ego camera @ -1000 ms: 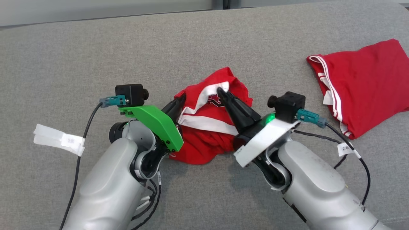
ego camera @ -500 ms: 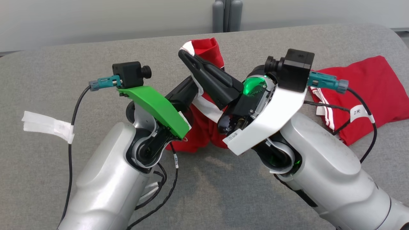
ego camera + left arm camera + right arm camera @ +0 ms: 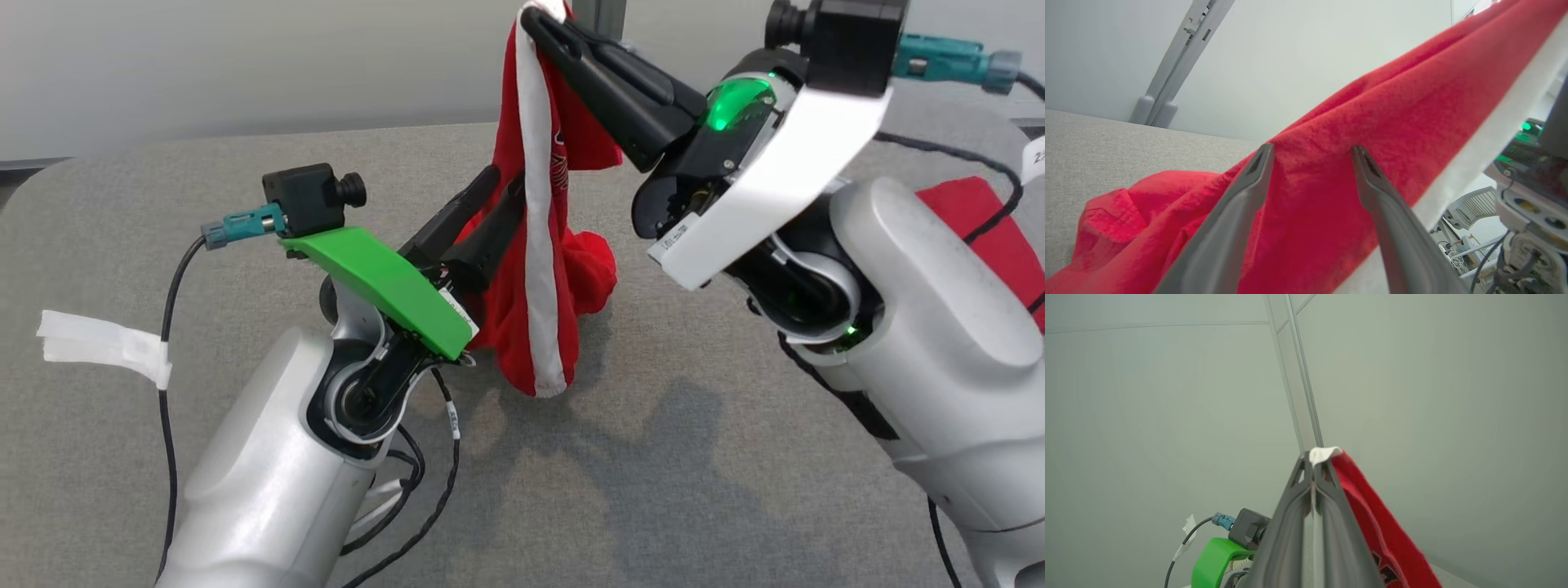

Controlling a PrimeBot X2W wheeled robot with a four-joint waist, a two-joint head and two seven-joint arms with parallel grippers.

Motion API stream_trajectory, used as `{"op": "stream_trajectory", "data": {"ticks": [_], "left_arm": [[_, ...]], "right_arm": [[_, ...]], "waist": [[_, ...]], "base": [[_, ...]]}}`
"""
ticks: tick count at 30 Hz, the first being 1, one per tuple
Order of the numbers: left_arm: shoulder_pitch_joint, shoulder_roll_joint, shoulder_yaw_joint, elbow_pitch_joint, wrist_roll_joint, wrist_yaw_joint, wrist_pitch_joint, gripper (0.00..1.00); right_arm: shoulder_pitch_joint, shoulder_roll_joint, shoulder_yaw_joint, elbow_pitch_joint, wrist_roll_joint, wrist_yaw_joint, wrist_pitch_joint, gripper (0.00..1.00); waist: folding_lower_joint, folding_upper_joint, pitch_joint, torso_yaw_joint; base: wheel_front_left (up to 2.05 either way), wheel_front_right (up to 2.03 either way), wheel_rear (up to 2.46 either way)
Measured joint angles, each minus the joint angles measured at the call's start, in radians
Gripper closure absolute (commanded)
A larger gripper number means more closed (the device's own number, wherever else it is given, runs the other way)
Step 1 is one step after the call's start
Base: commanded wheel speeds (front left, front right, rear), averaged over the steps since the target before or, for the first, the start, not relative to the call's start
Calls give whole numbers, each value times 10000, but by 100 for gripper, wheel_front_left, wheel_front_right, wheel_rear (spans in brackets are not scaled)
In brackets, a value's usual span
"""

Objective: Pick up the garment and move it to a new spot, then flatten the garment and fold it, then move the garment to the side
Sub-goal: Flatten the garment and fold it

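Note:
The red garment point(image 3: 508, 327) with a white band hangs in a tall bunch, and its lower end rests on the grey cloth surface point(image 3: 653, 490). My right gripper point(image 3: 535, 15) is raised high and shut on the garment's white top edge; the right wrist view shows the garment point(image 3: 1372, 506) draping from those closed fingers point(image 3: 1312, 459). My left gripper point(image 3: 504, 181) stands open beside the hanging cloth, lower and to the left. In the left wrist view its two fingers are spread point(image 3: 1310, 149) against the red fabric point(image 3: 1392, 106) without pinching it.
A second red garment point(image 3: 996, 237) lies at the right behind my right arm. A strip of white tape point(image 3: 98, 347) hangs on the left arm's cable. A grey post point(image 3: 600, 12) stands against the wall beyond the surface's far edge.
My right gripper has risen, pulling the garment up off the surface into a hanging bunch. My left gripper has opened and let go of the cloth. The head camera has tilted upward.

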Motion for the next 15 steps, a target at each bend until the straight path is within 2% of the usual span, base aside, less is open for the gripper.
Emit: {"op": "stream_trajectory", "data": {"ticks": [7,11,15], "left_arm": [[516,21,295,-297,-186,81,-186,0],[783,222,612,-499,-307,90,-286,0],[1057,395,681,-681,-451,182,-328,0]], "right_arm": [[-561,-259,-430,-447,516,-512,1005,100],[-583,-280,-863,-460,961,-1168,1480,100],[-546,-627,-1200,148,1057,-1967,1908,100]], "waist": [[0,0,-127,464],[0,0,-236,711],[0,0,-346,886]], "base": [[0,0,0],[0,0,0],[0,0,0]]}}
